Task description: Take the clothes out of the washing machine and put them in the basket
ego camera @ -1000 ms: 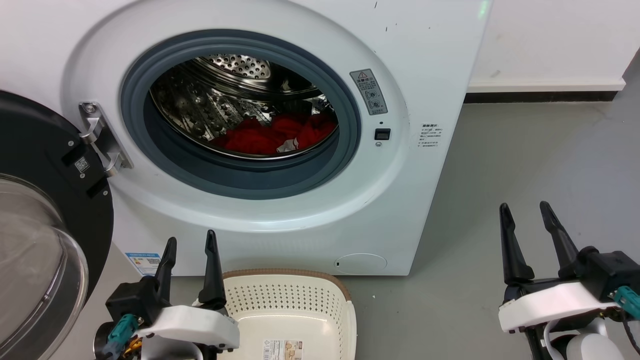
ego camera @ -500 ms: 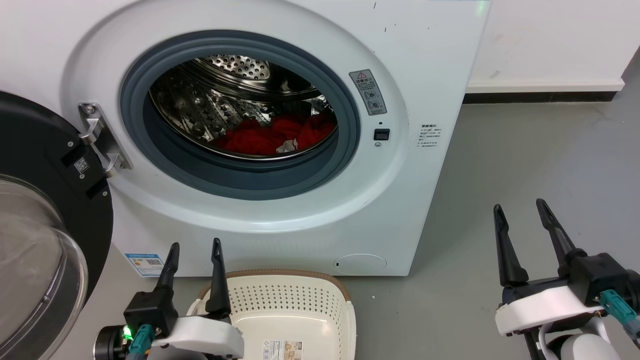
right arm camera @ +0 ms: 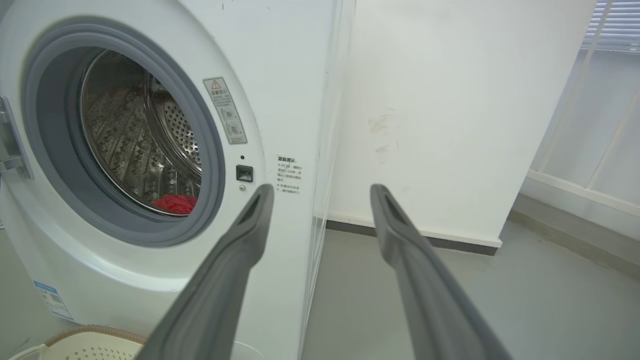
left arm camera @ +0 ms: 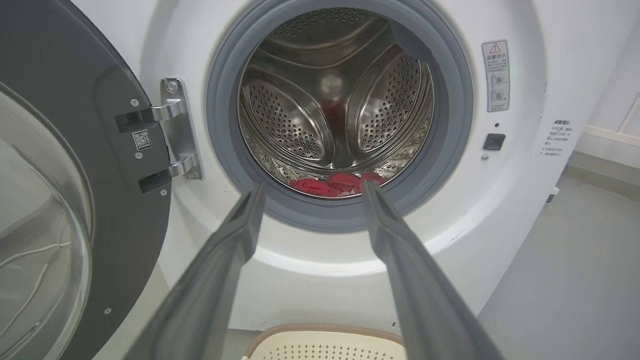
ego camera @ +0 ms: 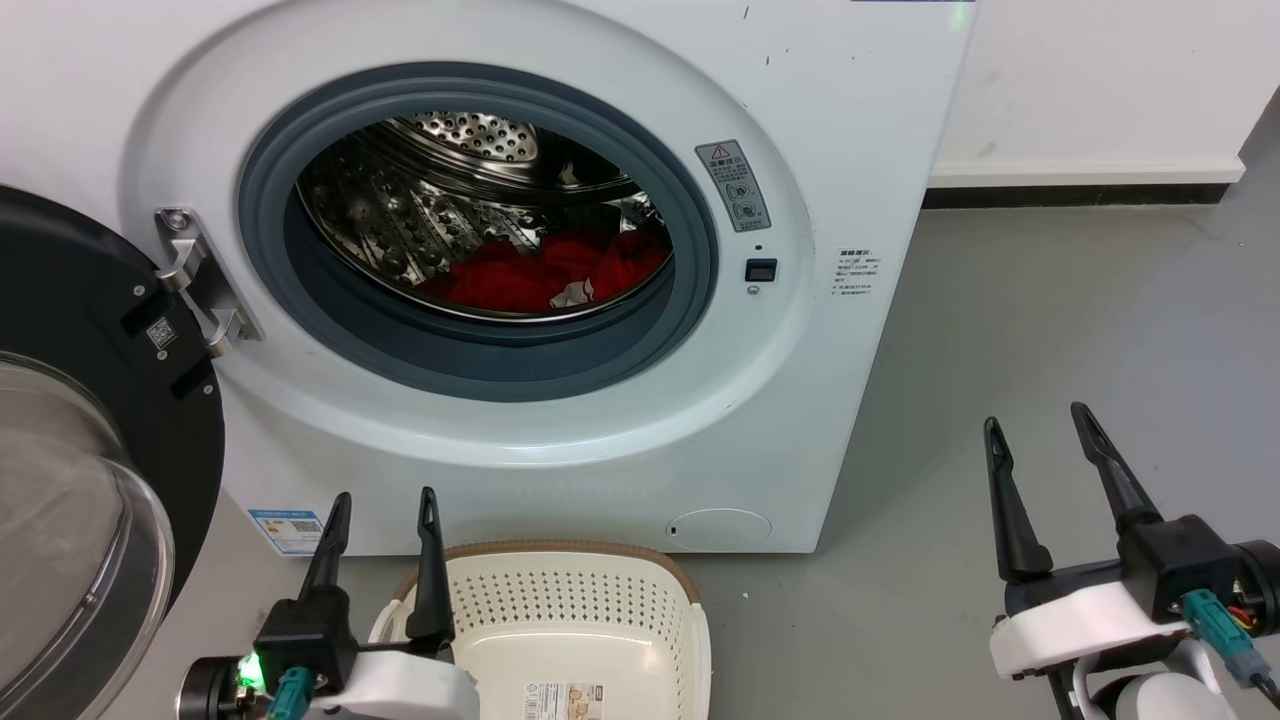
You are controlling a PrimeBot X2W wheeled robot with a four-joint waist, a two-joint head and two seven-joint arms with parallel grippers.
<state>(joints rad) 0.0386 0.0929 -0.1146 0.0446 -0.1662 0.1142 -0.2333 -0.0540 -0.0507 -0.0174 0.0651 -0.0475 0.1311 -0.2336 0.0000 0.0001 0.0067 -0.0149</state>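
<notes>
Nearest the head camera, the left gripper (ego camera: 385, 495) stood at the lower left. Its two dark fingers were spread apart and held nothing, with the tips pointing up toward the machine front. The right gripper (ego camera: 1034, 415) stood at the lower right over grey floor (ego camera: 1050, 300). Its fingers were likewise parted and empty, and it was well apart from the machine.

The basket (ego camera: 560, 549) sat on the floor directly in front of the washing machine (ego camera: 860, 120), just beside the left gripper's inner finger. A paper label (ego camera: 565, 698) showed on its floor.

The door (ego camera: 90, 320) hung swung open to the left on a metal hinge (ego camera: 200, 280). A grey gasket (ego camera: 480, 372) ringed the porthole, and a warning sticker (ego camera: 732, 185) sat on the panel to its right.

Inside the gasket was the perforated steel drum (ego camera: 420, 210). The clothes (ego camera: 520, 280) lay in a red heap on the drum bottom, toward its right side, with a small pale patch at the front edge. In the left wrist view the fingers pointed at the porthole, and the red fabric showed low in the drum between their tips.

A white wall (ego camera: 1100, 80) stood beyond the machine on the right.
</notes>
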